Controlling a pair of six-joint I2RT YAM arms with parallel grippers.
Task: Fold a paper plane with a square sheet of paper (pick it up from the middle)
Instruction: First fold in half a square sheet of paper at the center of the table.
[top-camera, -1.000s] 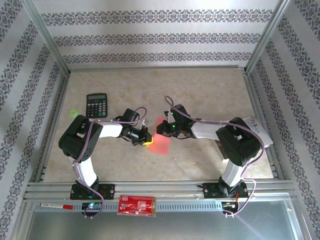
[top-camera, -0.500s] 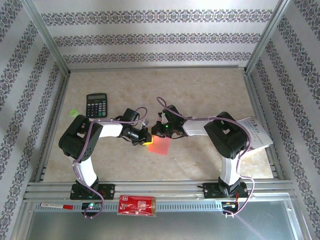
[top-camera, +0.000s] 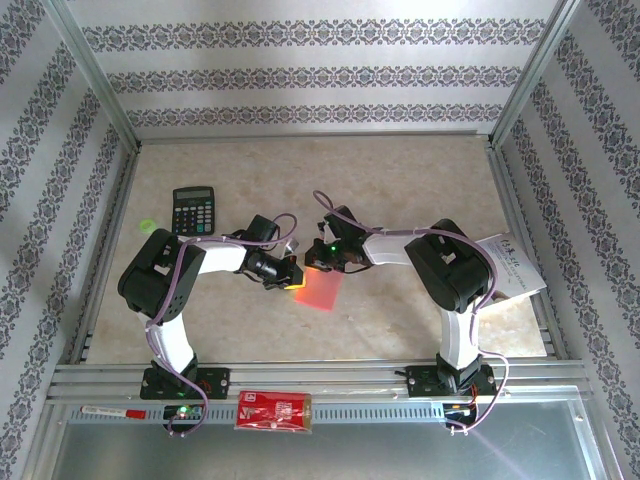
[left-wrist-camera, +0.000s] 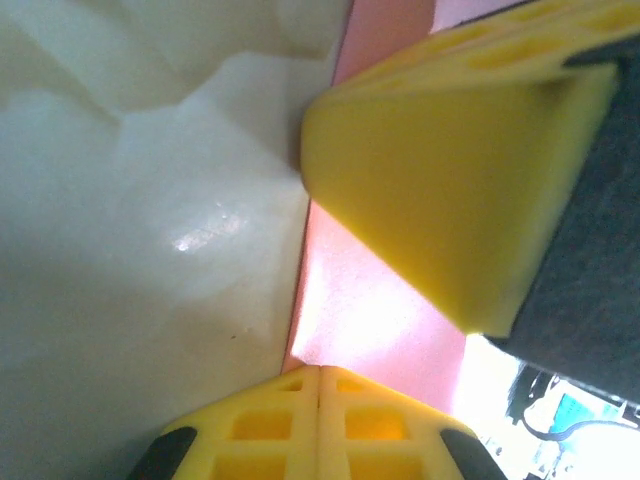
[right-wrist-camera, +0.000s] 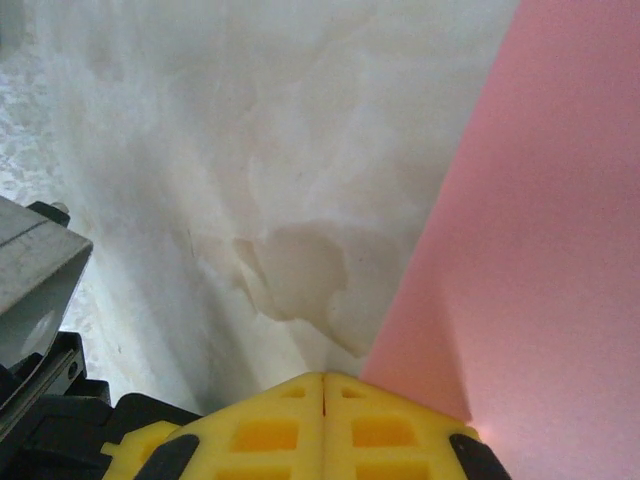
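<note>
The square sheet of paper (top-camera: 320, 292) is a small creased pink-red shape lying flat on the marble table, between the two arms. My left gripper (top-camera: 297, 279) is shut, with its tips at the paper's left edge. In the left wrist view the yellow fingertips (left-wrist-camera: 320, 372) meet at the paper (left-wrist-camera: 370, 310), and the right gripper's yellow finger (left-wrist-camera: 440, 170) presses down just beyond. My right gripper (top-camera: 309, 264) is shut over the paper's far end. Its closed tips (right-wrist-camera: 324, 378) sit at the paper's edge (right-wrist-camera: 540, 250). Whether either pair of jaws pinches the paper is unclear.
A black calculator (top-camera: 194, 210) lies at the back left, with a small green scrap (top-camera: 147, 224) near it. A white printed leaflet (top-camera: 510, 268) lies by the right arm. A red printed packet (top-camera: 273, 410) and a pen (top-camera: 110, 411) rest on the front rail.
The right arm has swung left and brought its gripper down beside the left one. It now covers the paper's far part, so less pink shows. The left arm has stayed put.
</note>
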